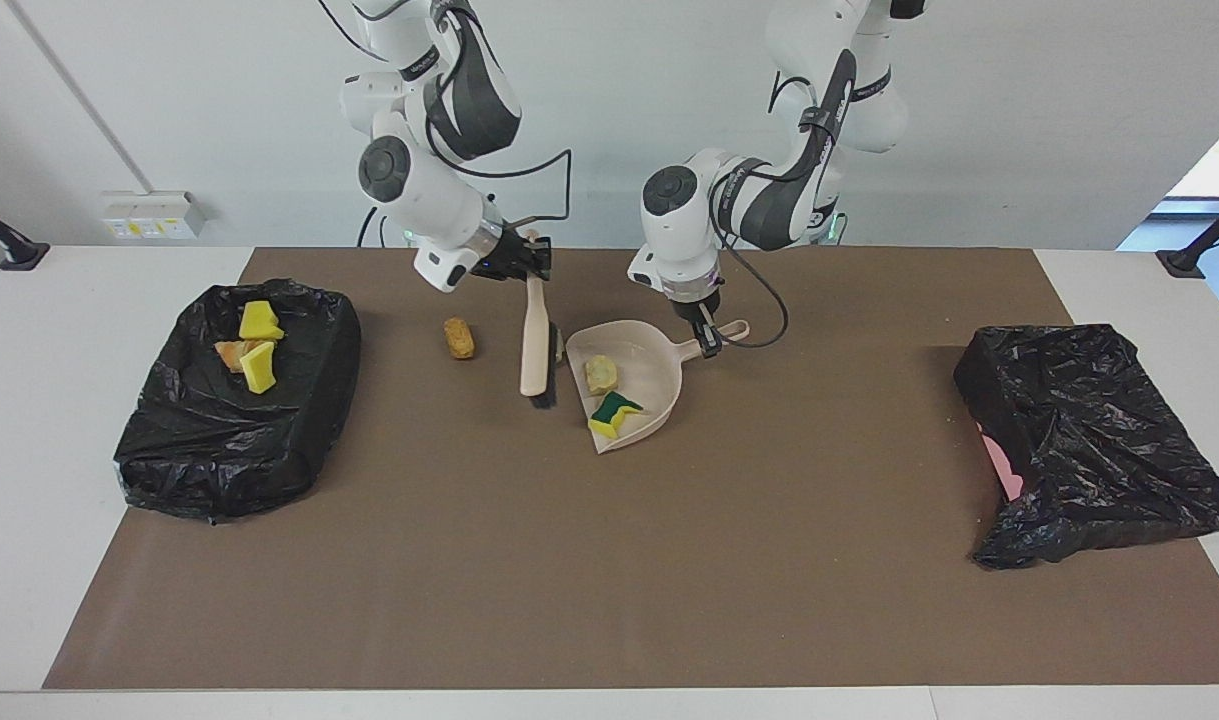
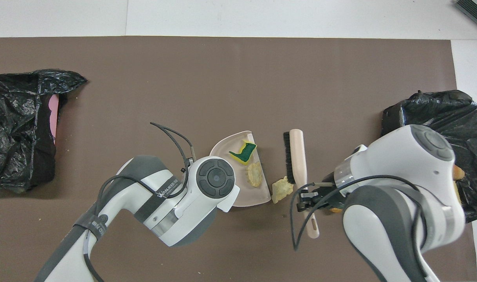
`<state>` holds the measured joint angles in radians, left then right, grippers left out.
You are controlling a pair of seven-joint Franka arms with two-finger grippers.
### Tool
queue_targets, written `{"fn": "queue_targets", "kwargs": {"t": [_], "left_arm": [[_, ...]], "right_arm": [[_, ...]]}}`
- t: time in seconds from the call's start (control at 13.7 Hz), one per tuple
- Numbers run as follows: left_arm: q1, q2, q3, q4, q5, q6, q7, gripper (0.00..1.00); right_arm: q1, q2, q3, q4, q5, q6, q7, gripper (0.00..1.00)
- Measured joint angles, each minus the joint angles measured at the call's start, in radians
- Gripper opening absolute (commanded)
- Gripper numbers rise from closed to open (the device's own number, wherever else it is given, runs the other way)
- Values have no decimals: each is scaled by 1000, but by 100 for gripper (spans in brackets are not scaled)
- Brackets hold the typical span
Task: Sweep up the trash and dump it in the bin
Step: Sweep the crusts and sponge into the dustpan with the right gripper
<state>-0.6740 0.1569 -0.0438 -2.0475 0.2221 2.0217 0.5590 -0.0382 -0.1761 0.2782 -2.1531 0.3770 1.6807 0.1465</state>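
You had the right gripper clamped on the handle of the brush, lifted clear of the mat with the bristle end hanging low beside the dustpan. That read as the pause between strokes. The brush's long axis ran from the robots' end outward, handle up toward the robots, bristles facing the pan's mouth.

Your left gripper was clenched on the dustpan's handle, pinning the pan flat with its open mouth turned toward the right arm's end of the table, where a stroke would arrive.

Two scraps sat in the pan: the yellow-and-green sponge near the lip and a tan lump just nearer the robots. In the overhead view another tan scrap lay on the mat between brush and pan, just outside the lip. The orange-brown lump lay well apart, toward the right arm's end. The black-lined bin at that end held three pieces. My read: one or two more strokes before dumping.
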Motion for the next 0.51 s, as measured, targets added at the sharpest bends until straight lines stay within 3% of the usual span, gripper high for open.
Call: {"fn": "queue_targets", "kwargs": {"t": [0.22,0.51], "left_arm": [[-2,0,-3,0,0,-2,0,0],[-19,-1,-7,0,0,-30,0,0]], "right_arm": [[-17,-105,0,-53,-224,-121,74,0],[-18,-200,5,-233,-325,-132,183,0]]}}
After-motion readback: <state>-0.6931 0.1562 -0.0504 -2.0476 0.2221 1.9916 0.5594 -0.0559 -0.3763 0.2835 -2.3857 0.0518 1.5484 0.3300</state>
